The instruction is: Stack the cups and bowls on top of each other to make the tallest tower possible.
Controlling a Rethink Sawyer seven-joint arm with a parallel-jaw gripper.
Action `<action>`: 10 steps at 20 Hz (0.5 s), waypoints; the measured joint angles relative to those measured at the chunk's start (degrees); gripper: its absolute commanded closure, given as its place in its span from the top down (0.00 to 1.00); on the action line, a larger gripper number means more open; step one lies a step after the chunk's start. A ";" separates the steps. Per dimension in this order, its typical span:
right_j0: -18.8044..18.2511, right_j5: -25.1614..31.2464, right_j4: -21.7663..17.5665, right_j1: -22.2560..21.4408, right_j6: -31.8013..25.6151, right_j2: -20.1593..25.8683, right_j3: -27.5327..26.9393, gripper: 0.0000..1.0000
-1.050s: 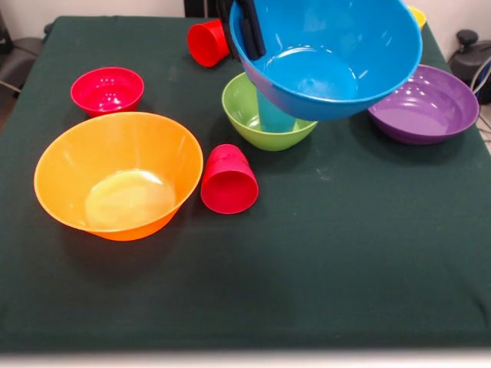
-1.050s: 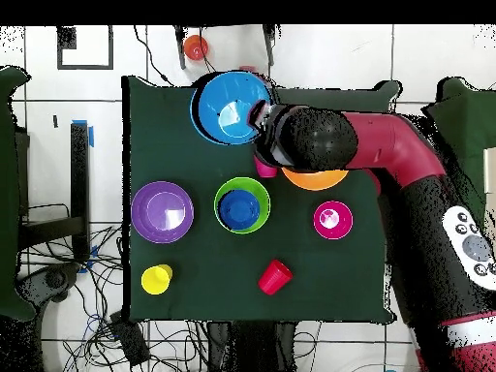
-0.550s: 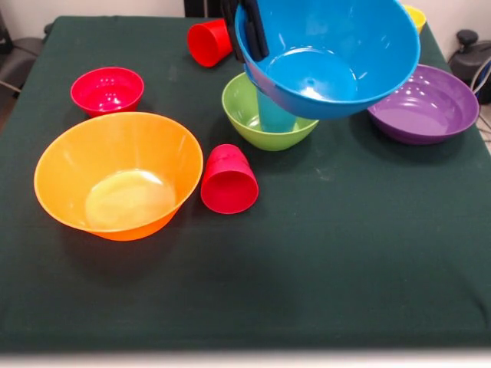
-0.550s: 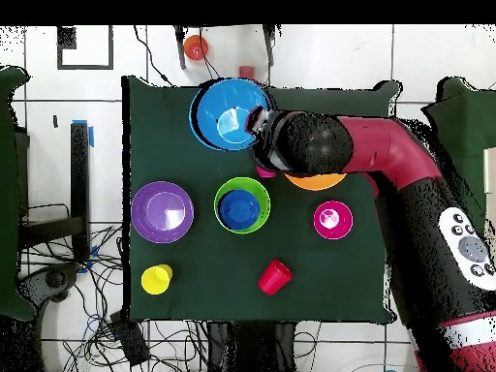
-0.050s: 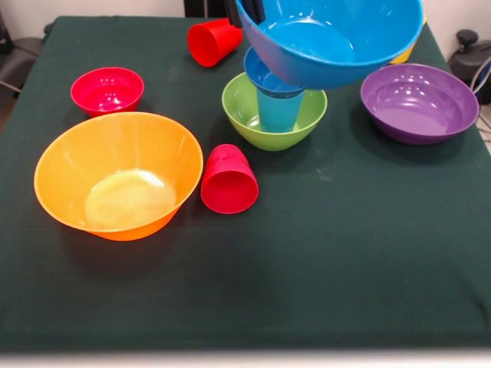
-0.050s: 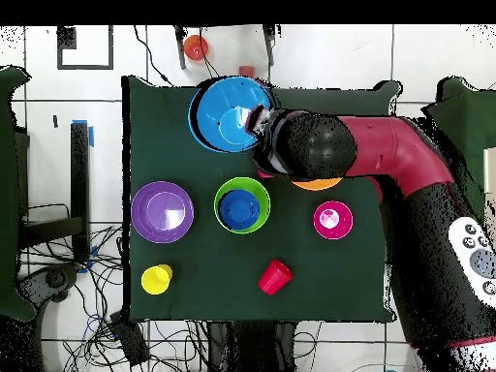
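the medium blue glossy plastic bowl (image 5: 331,38) hangs in the air, tilted, with the jaws of the gripper (image 5: 251,9) clamped on its rim at the top edge of the front view. below and a little behind it stands the start of the tower — the medium green glossy plastic bowl (image 5: 274,112) on the dark green cloth-covered table (image 5: 345,245), a light blue tapered plastic cup (image 5: 278,110) upright inside it, and a small dark blue plastic bowl (image 5: 265,77) perched on the cup's top.

the risk, as i judge it, is the perch: the small bowl sits on a narrow cup, so a big bowl brought in tilted or off-centre could clip its rim and knock both out of the green bowl. held by one edge only, the blue bowl may also swing or slip in the grip, and released while slanted it would likely slide off rather than settle.

the huge orange-yellow plastic bowl (image 5: 116,175), the small red plastic bowl (image 5: 107,89), the wide purple plastic bowl (image 5: 419,102) and a red plastic cup on its side (image 5: 228,180) lie apart — a falling piece could scatter them.
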 measured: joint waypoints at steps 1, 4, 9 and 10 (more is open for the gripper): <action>0.00 0.08 0.09 -0.28 0.00 0.00 -0.01 0.00; 0.00 0.08 0.33 -1.17 0.00 0.00 0.01 0.00; 0.00 0.08 0.47 -1.76 0.00 0.00 0.02 0.00; 0.00 0.08 0.50 -1.76 0.00 0.00 0.02 0.00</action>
